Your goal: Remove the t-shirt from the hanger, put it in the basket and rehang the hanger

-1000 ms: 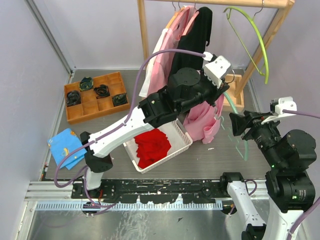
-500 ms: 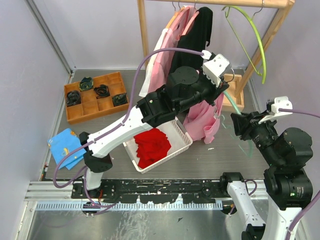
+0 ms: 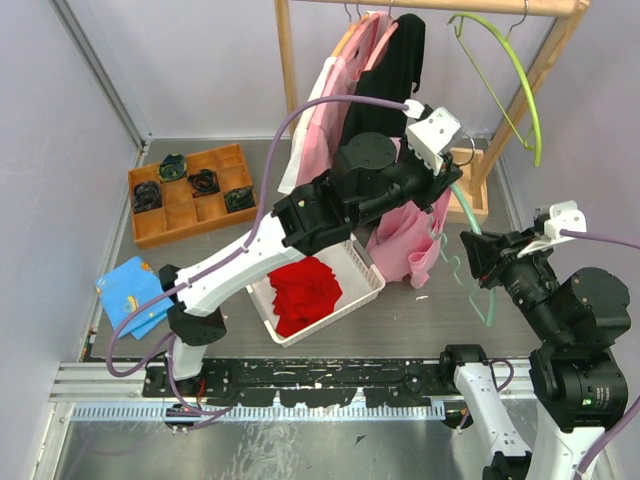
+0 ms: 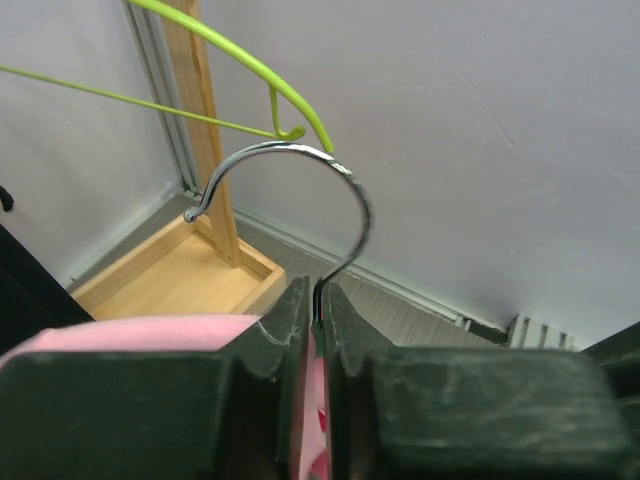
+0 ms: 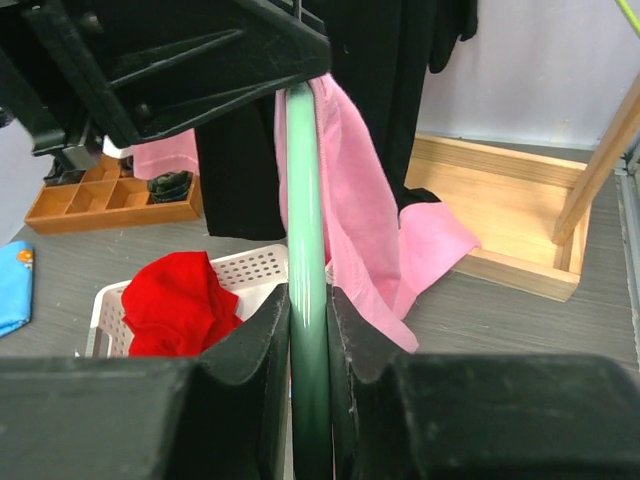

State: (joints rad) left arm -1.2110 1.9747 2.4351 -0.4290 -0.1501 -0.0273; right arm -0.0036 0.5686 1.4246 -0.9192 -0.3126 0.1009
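Observation:
The pink t-shirt hangs on a pale green hanger held up off the rack. My left gripper is starting to open around the stem of the hanger's metal hook, with pink cloth beside and between the jaws. In the right wrist view my right gripper is shut on the hanger's green arm, which runs up to the left gripper. The t-shirt drapes to the right of that arm. In the top view the right gripper is just right of the shirt's hem.
A wooden rack carries a black garment, more pink clothes and a bare lime hanger. Below the left arm stands a white basket with a red cloth. An orange tray and a blue cloth lie left.
My right gripper has closed onto the hanger's green arm and barely moved. The left arm has hardly moved and is starting to let go of the hook.

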